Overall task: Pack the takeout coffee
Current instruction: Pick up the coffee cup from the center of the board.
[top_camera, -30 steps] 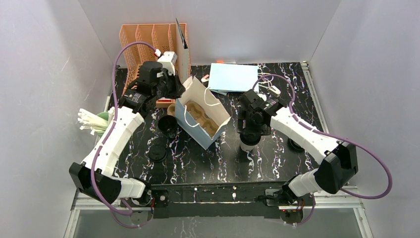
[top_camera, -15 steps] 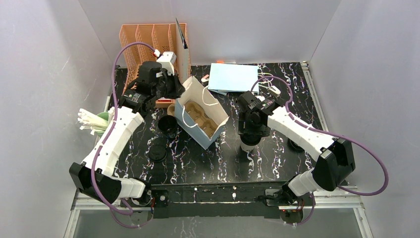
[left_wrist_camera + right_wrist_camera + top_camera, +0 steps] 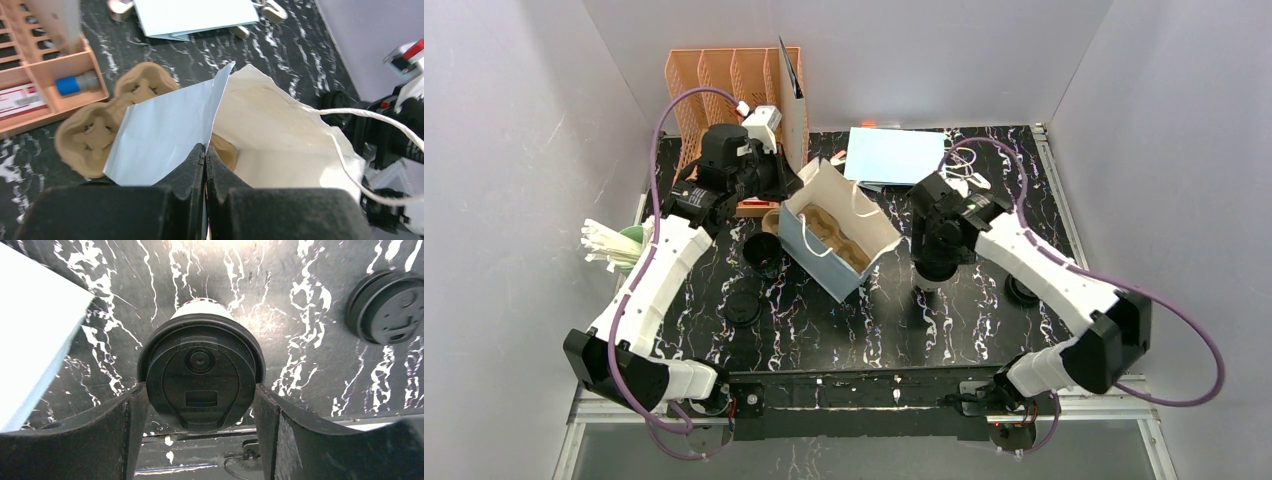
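Observation:
A takeout coffee cup with a round black lid (image 3: pixel 200 372) sits between my right gripper's (image 3: pixel 200 390) fingers, which press on both sides of the lid; from above this cup (image 3: pixel 933 280) is just right of the light-blue paper bag (image 3: pixel 824 268). My left gripper (image 3: pixel 205 150) is shut on the bag's rim, holding it open. A brown pulp carrier (image 3: pixel 839 240) lies inside the bag. Another dark lidded cup (image 3: pixel 764 255) stands left of the bag, with one more black lid (image 3: pixel 742 308) nearer the front. A further black lid (image 3: pixel 390 307) lies to the right.
A second pulp carrier (image 3: pixel 90 135) lies on the table left of the bag. An orange divided organiser (image 3: pixel 724 75) stands at the back left, folded blue bags (image 3: pixel 894 155) at the back centre, a green cup of white sticks (image 3: pixel 614 245) at the left edge.
My right gripper's jaws have narrowed onto the lidded cup, and gripper and cup have shifted slightly toward the back. The bag, held by the left gripper, has moved a little to the right.

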